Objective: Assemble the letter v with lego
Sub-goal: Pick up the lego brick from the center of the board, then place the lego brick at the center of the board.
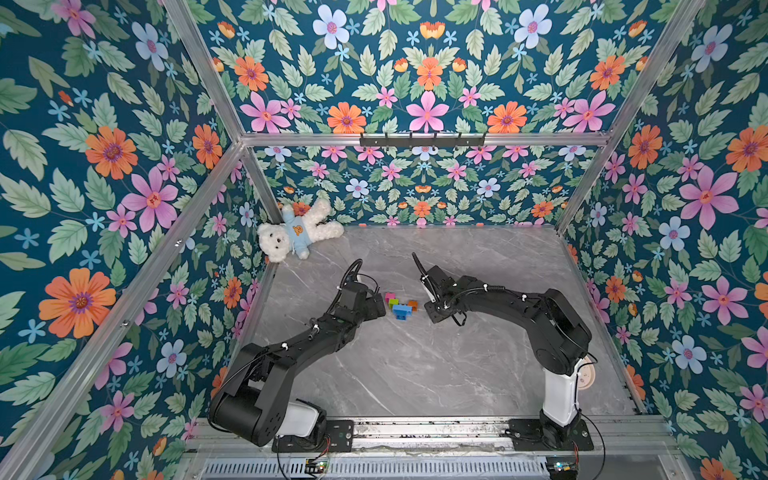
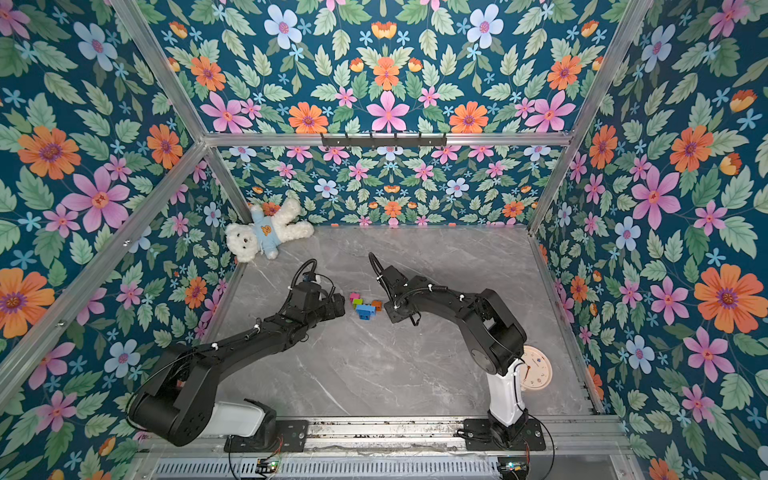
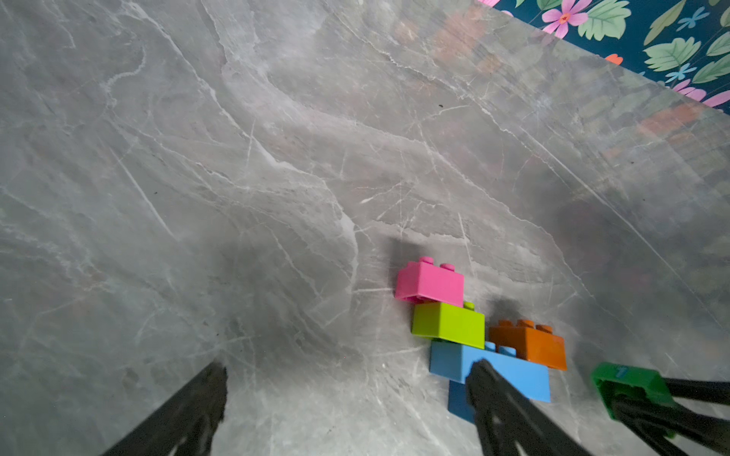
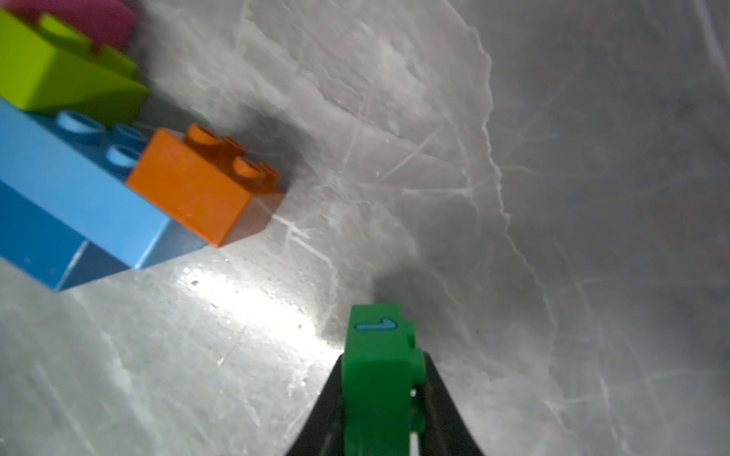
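A joined lego cluster [image 1: 400,307] lies on the grey table in both top views. In the left wrist view its pink brick [image 3: 430,282] sits on a lime brick [image 3: 448,325]. The lime brick rests on a long light-blue brick [image 3: 513,373], which has a dark blue brick [image 3: 458,400] beneath it. An orange brick [image 3: 529,345] sits on the light-blue one's other end. My left gripper [image 3: 343,395] is open just left of the cluster, one finger in front of the light-blue brick. My right gripper [image 4: 381,363] is shut on a green brick [image 4: 375,355], held just right of the orange brick [image 4: 197,185] and apart from it.
A white teddy bear [image 1: 297,237] in a blue top lies in the far left corner. A round cream disc [image 2: 536,368] sits by the right arm's base. Floral walls close in the table [image 1: 415,365] at the back and on both sides.
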{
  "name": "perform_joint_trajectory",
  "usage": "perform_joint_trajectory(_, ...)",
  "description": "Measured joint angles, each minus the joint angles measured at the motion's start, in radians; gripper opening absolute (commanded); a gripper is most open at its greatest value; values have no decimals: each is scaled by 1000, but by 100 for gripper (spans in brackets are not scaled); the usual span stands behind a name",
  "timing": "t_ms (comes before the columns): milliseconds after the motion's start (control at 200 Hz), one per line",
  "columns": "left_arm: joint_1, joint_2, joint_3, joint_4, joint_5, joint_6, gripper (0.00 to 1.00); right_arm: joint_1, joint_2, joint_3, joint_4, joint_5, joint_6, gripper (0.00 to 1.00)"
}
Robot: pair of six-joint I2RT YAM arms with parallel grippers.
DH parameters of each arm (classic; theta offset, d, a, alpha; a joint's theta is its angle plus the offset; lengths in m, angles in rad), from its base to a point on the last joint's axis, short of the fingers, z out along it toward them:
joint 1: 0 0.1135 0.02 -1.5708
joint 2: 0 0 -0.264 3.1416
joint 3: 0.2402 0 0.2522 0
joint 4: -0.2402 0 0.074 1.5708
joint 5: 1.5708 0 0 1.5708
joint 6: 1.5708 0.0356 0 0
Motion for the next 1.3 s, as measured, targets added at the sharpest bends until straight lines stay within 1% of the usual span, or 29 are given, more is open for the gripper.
perform_joint_trajectory(255,1,-1,-2,0,5,1,98,-58,24,18,87,-89,-384,7)
perform_joint_trajectory(365,1,-1,-2,0,5,3,98,-81,58,74,102,-155,-491,7)
perform_joint_trajectory(485,1,-1,-2,0,8,4,98,-98,132,172,99,-183,-579,7)
perform_joint_trajectory(660,1,-1,-2,-1,11,11,98,-95,213,263,41,-212,-673,7)
perform_joint_trajectory(790,1,1,-2,-1,12,18,99,-98,243,301,8,-229,-725,7)
perform_joint_trajectory(920,1,5,-2,-3,12,19,99,-97,253,322,-26,-246,-774,10)
perform_joint_trajectory(1155,2,13,2,-8,19,22,99,-98,276,357,-57,-286,-829,12)
perform_joint_trajectory(1300,2,13,3,-8,22,22,99,-98,295,386,-75,-305,-853,15)
